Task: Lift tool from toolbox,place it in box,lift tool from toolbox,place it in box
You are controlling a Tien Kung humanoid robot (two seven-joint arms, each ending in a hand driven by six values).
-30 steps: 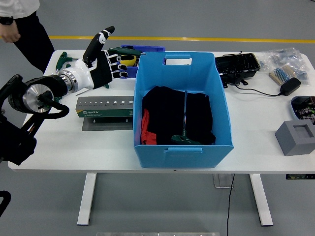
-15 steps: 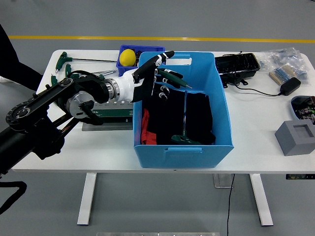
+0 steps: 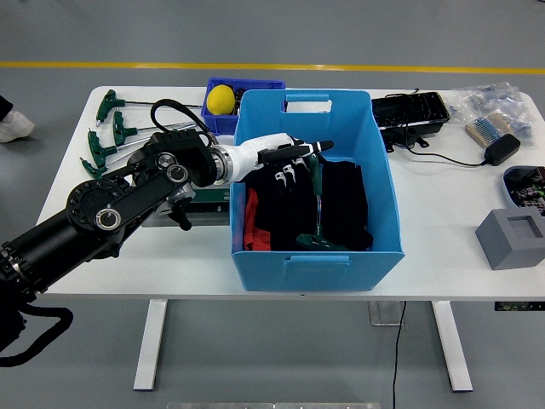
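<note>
Lying at the upper left of the frame on the white bench (image 3: 443, 221), several green-handled T wrenches (image 3: 109, 129) sit apart from the flat toolbox (image 3: 209, 198), which the black left arm mostly covers. The arm crosses from the lower left, and its left hand (image 3: 288, 158) reaches over the rim of the blue box (image 3: 319, 268) at frame centre, fingers curled around a green-handled tool (image 3: 317, 162) held above the dark cloth inside. Another T wrench (image 3: 320, 230) lies in the box. Behind, a small blue bin (image 3: 255, 84) holds a yellow ball (image 3: 220, 99).
</note>
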